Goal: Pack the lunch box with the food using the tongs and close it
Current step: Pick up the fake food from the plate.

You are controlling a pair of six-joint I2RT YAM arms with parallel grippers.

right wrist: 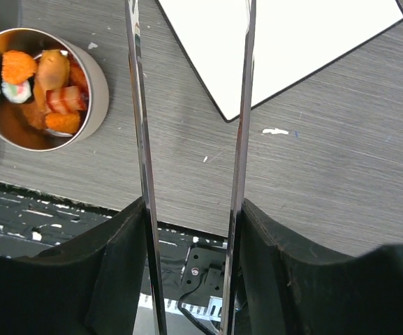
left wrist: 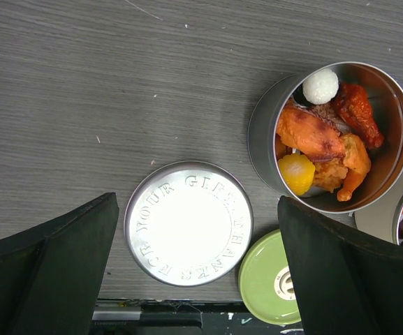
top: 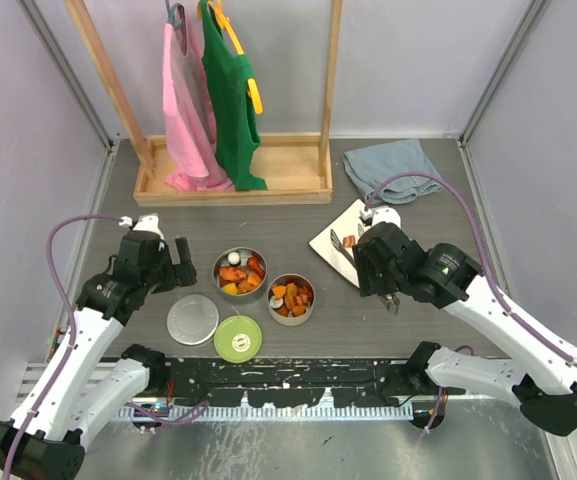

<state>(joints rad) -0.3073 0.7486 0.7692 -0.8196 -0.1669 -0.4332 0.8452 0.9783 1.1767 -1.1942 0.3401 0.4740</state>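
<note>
Top external view: open table (top: 298, 215) is seen between the wooden rack (top: 233, 185) at the far side and the two open tins. A narrower strip runs between the tins and the near edge, where the steel lid (top: 192, 319) and the green lid (top: 238, 339) lie almost touching. The left tin (top: 240, 272) and the right tin (top: 291, 298) stand just beside each other. The white plate (top: 328, 238) lies to their right, with a grey cloth (top: 388, 168) beyond it by the far right wall.

Much of the plate is covered by the right gripper (top: 361, 258), but a red-orange piece can be made out on it. In the right wrist view the tips of the tongs (right wrist: 140, 125) are cut off at the top edge, and only a sliver of the green lid is caught at the left. In the left wrist view the right tin is cut off at the right edge.

The tongs are gripped between the right gripper's fingers, each thin arm pressed against a finger's inner face, the arms standing apart. The left gripper (top: 175, 262) is spread wide and holds nothing; in its wrist view the steel lid is seen between its fingers.

Both tins are filled with food (left wrist: 320, 146). Orange and red pieces, one yellow piece and a white ball are seen in the left tin, and orange and red chunks with a white bit in the right. Neither tin is lidded.
</note>
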